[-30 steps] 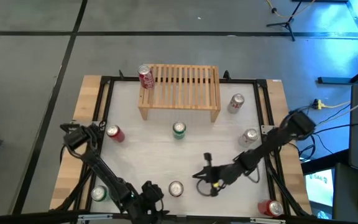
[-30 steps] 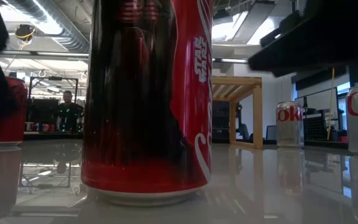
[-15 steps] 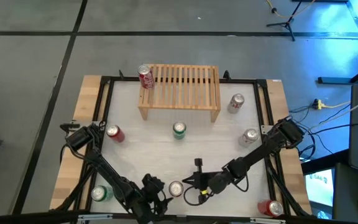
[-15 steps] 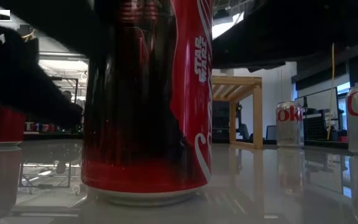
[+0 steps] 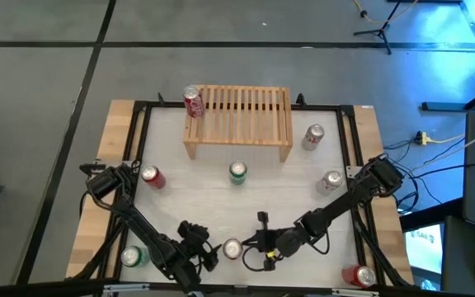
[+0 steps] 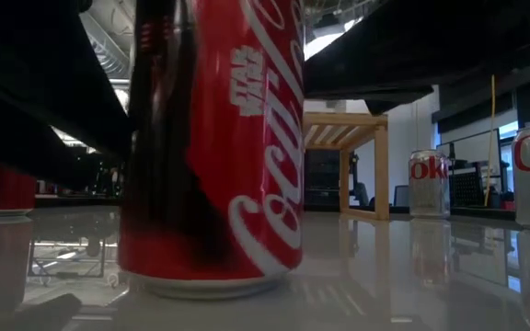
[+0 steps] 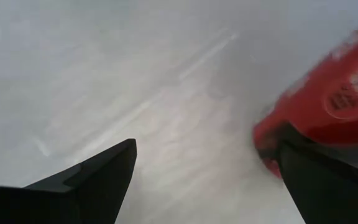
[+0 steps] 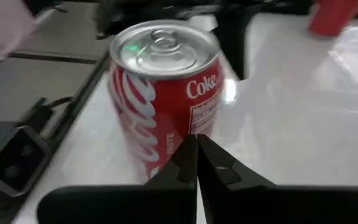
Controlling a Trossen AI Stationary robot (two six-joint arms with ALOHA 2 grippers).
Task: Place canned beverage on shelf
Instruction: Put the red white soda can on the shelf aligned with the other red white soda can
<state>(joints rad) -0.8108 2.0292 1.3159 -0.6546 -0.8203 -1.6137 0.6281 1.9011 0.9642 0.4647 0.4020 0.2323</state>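
Red aluminium cola can (image 5: 232,248): upright on white desk (image 5: 221,202), front edge, between both claws.
Left claw (image 5: 207,257): fingers apart, can beside one finger.
Right claw (image 5: 248,244): fingers together, just beside can.
Light-wood slatted shelf (image 5: 242,122): far side.

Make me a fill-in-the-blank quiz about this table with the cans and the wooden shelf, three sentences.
1. The number of cans standing on the shelf is ___.
2. The Coca-Cola can in front of the right gripper is coloured ___.
3. The left gripper has its fingers ___.
Missing words: one; red; open.
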